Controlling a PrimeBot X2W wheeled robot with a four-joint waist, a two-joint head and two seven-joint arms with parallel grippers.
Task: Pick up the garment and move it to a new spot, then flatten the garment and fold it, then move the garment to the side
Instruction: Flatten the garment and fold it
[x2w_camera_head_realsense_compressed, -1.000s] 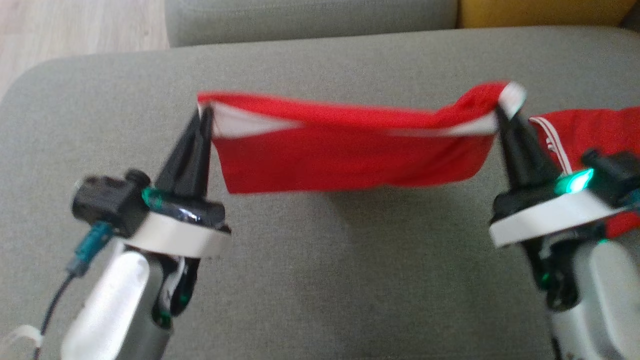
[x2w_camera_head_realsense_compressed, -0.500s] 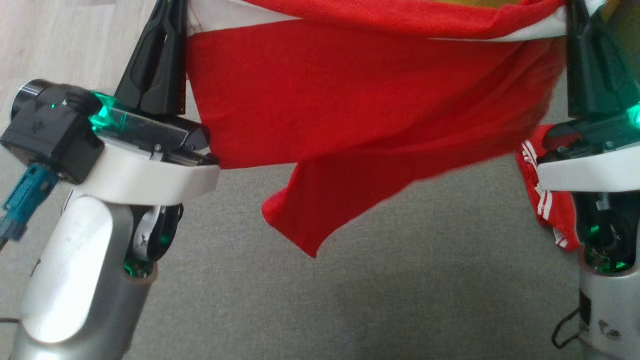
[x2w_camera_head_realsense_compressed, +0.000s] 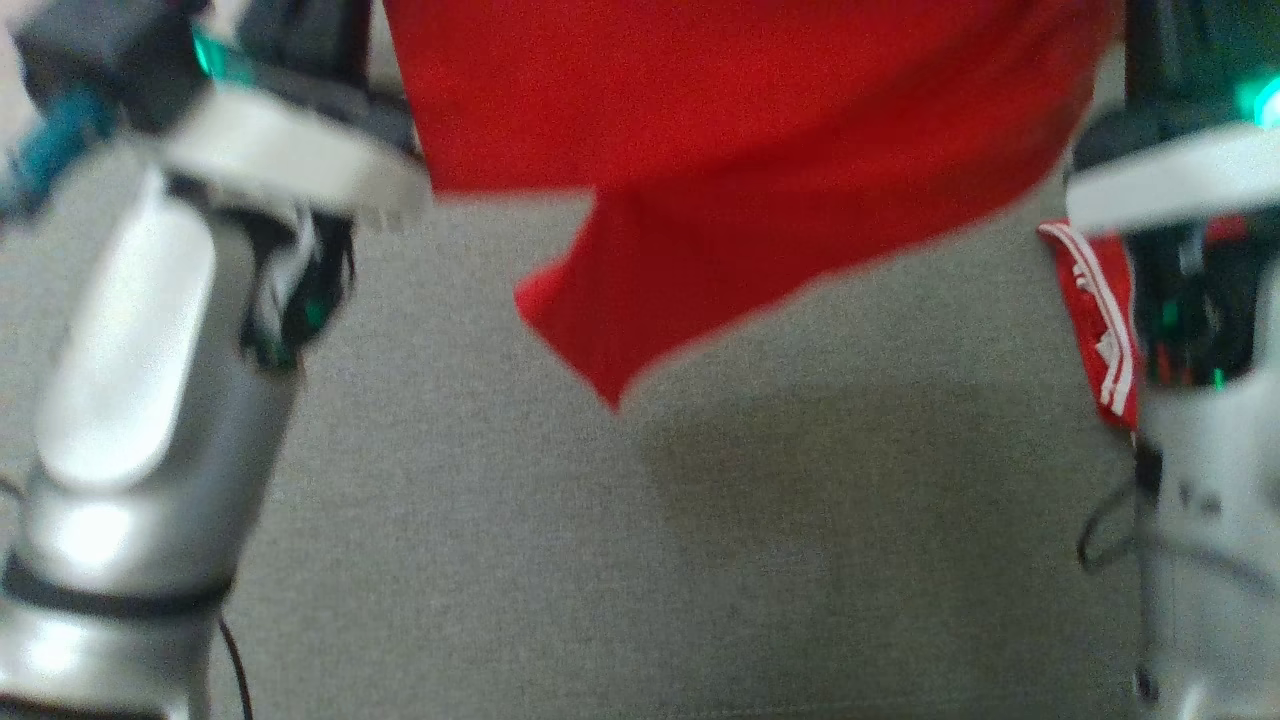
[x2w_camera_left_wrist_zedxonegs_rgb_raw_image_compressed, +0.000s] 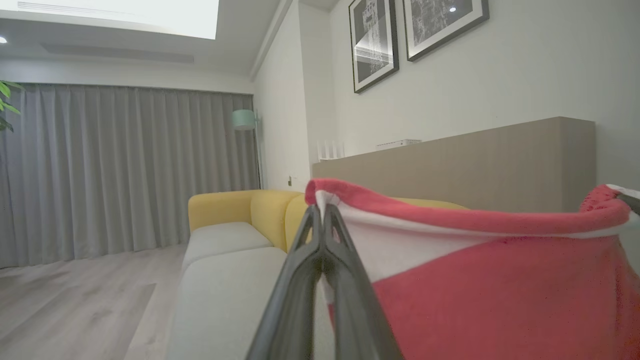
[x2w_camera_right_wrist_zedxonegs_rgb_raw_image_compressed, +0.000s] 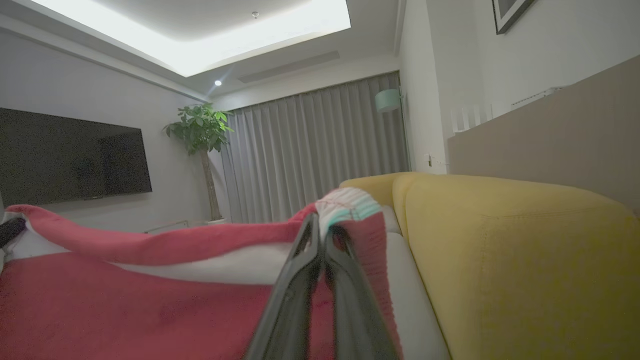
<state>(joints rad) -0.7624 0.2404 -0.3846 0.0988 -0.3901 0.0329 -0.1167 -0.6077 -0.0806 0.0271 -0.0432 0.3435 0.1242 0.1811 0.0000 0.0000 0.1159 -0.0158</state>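
Observation:
The red garment (x2w_camera_head_realsense_compressed: 740, 130) hangs stretched between my two arms above the grey cushion, one pointed flap drooping toward the middle. In the left wrist view my left gripper (x2w_camera_left_wrist_zedxonegs_rgb_raw_image_compressed: 320, 220) is shut on the garment's (x2w_camera_left_wrist_zedxonegs_rgb_raw_image_compressed: 500, 300) white-banded corner. My right gripper (x2w_camera_right_wrist_zedxonegs_rgb_raw_image_compressed: 322, 225) is shut on the opposite corner of the garment (x2w_camera_right_wrist_zedxonegs_rgb_raw_image_compressed: 125, 300), where a white hem bunches over the tips. In the head view both grippers' tips are cut off by the top edge. Another red garment with white stripes (x2w_camera_head_realsense_compressed: 1095, 320) lies on the cushion beside my right forearm (x2w_camera_head_realsense_compressed: 1210, 520).
The grey sofa cushion (x2w_camera_head_realsense_compressed: 600, 560) spreads below the hanging cloth. A yellow sofa section (x2w_camera_right_wrist_zedxonegs_rgb_raw_image_compressed: 500, 250) stands close on the right, with a wood-panelled wall behind. Wooden floor (x2w_camera_left_wrist_zedxonegs_rgb_raw_image_compressed: 75, 300) lies to the left of the sofa, with curtains beyond.
Both arms have lifted the garment upward, so the grippers' tips have left the top of the head view. A lower flap has fallen open and now hangs to a point.

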